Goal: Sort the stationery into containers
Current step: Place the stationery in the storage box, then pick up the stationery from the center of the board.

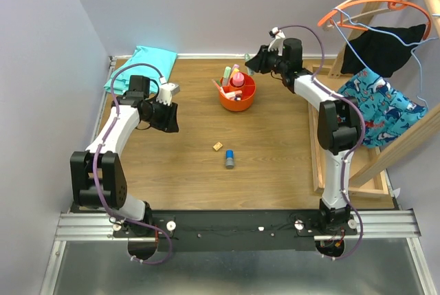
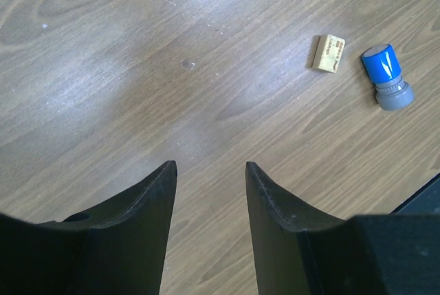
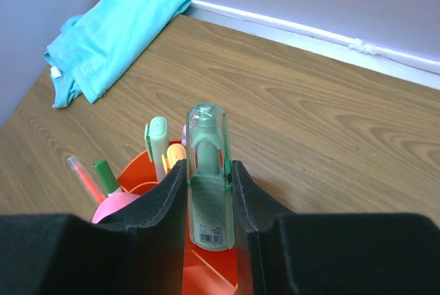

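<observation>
**DESK:** Where does the sort stand, widest view first?

**OPERATOR:** On the wooden surface (image 1: 185, 178), my round orange-red organiser (image 1: 237, 104) sits toward the far edge, already stocked. A pale green highlighter (image 3: 157, 140), an orange highlighter (image 3: 177, 156), a thin orange-red pen (image 3: 81, 175) and a green-capped marker (image 3: 104, 173) stand around its pink centre piece (image 3: 113, 207). I judge the job well past halfway.

**DESK:** And the arms?

**OPERATOR:** My right fingers (image 3: 170, 195) are clamped on a mint-green highlighter (image 3: 207, 137), which lies lengthwise between them. It is poised above the organiser, not yet lowered into a compartment. My left fingers (image 2: 148, 205) stand parted and empty over bare wood on the left side.

**DESK:** What is left out?

**OPERATOR:** Two small pieces lie near mid-surface, well apart from the organiser. One is a blue-grey cylinder (image 1: 229, 159) on its side, and just beside it is a tan block (image 1: 217, 146). Neither is touched. By my reckoning, that leaves one drop and two more pick-ups before the surface holds no stationery.
</observation>
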Action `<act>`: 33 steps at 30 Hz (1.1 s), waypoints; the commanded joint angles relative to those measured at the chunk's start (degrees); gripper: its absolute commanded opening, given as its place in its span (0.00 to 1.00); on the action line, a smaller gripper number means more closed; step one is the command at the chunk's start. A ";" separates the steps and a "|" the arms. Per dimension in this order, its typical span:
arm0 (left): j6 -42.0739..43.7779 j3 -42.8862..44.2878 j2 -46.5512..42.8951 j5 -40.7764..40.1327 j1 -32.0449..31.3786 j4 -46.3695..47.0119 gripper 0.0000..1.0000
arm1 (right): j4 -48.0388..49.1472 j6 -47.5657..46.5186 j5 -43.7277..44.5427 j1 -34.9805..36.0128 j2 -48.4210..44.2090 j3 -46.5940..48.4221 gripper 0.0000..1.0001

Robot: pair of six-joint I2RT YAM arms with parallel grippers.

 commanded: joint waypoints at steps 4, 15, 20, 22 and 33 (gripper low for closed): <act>0.68 2.33 1.91 -0.51 0.55 0.32 0.54 | -0.06 1.60 -2.32 0.21 2.73 -1.09 0.21; 0.42 2.95 3.14 -0.51 0.55 0.58 0.54 | -1.64 2.22 -3.29 0.39 5.11 -0.75 0.28; 0.33 3.30 3.93 -0.07 0.55 0.76 0.54 | -2.43 2.40 -2.33 0.30 3.27 -1.53 0.50; 0.15 3.56 4.11 0.11 0.46 1.11 0.54 | -2.52 2.57 -2.06 0.30 2.21 -1.88 0.54; -1.34 6.02 4.20 1.51 0.46 2.95 0.54 | -3.58 2.48 0.49 0.30 -6.31 -5.48 0.57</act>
